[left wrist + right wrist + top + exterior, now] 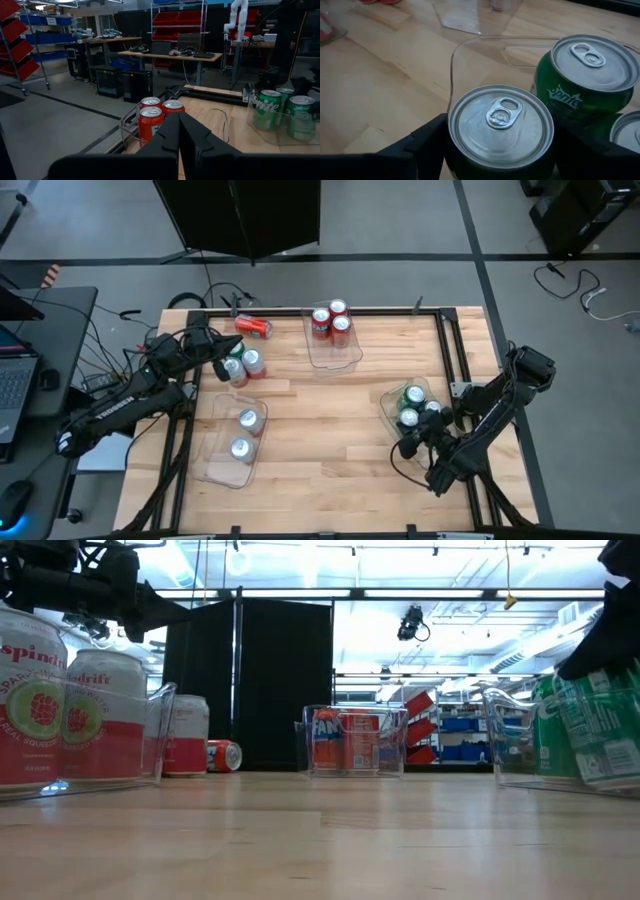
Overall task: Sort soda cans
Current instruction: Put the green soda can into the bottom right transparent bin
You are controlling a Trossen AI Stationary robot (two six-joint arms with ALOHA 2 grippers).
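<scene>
My right gripper (500,150) is shut on a green soda can (500,127) at the near end of the clear bin (388,402) on the table's right. Two more green cans (414,394) stand in that bin. Three red cans (330,322) stand in the far middle bin (335,358), and two white-and-red cans (246,420) in the left bin (222,470). Two white-and-red cans (244,366) stand loose on the table, and a red can (253,326) lies on its side. My left gripper (178,132) hovers shut beside the loose cans, holding nothing. My right gripper pinches the green can's side wall (451,150), just under the top rim, between its two fingers (422,142), one on each side. They come slanting down from the table's near right. The can is tilted; its bottom is hidden, so whether it rests on the bin floor I cannot tell.
Black frame rails (450,350) run along the table's edges. Bare wood (320,440) lies between the three bins. A desk with a laptop (15,380) and cables stands off the table's left edge.
</scene>
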